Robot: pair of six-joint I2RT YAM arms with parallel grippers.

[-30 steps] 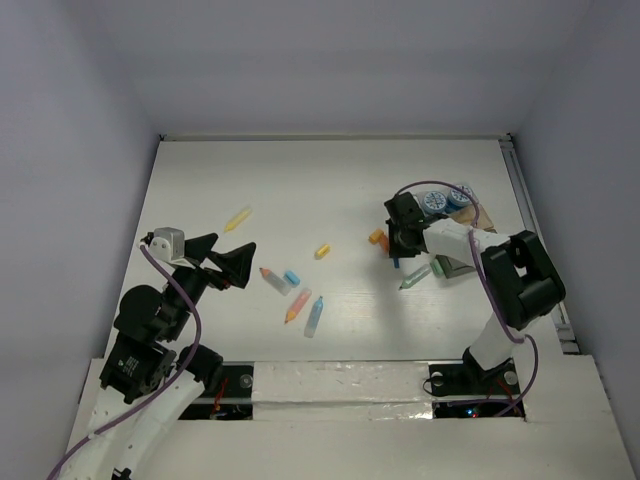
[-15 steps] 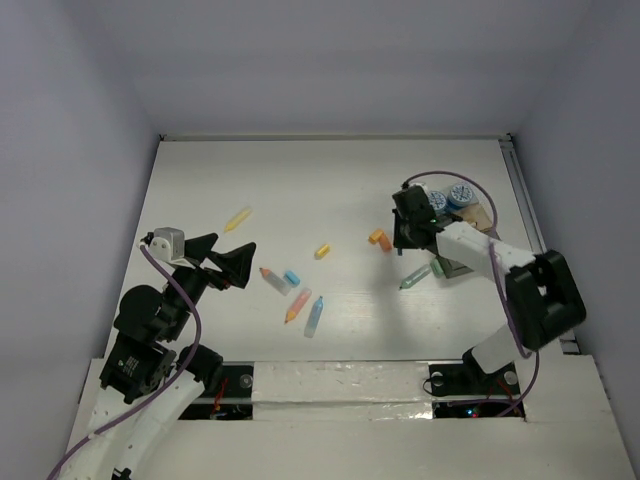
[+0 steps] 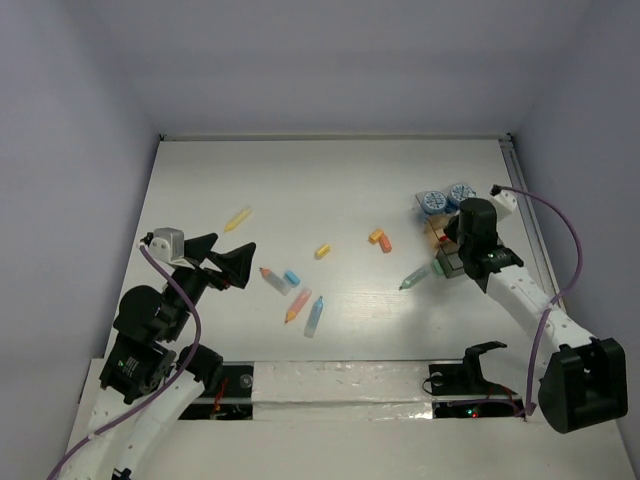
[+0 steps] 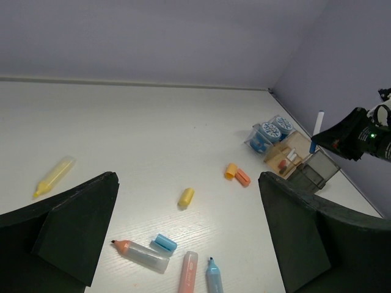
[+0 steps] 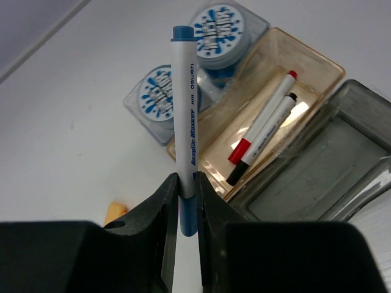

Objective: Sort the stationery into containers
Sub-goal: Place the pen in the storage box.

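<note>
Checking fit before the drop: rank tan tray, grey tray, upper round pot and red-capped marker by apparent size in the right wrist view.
1. tan tray and grey tray: alike, grey one runs off frame, so unranked.
2. upper round pot.
3. red-capped marker.

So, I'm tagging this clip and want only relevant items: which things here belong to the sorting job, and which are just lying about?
Job: blue-capped marker in the right gripper; tan tray; grey tray; round pots; yellow pen; yellow stub; orange stubs; green pen; blue stub; light-blue pen; orange-tipped pen; orange pen.
Not the job: purple cable; silver tape; the left gripper, open and idle.
</note>
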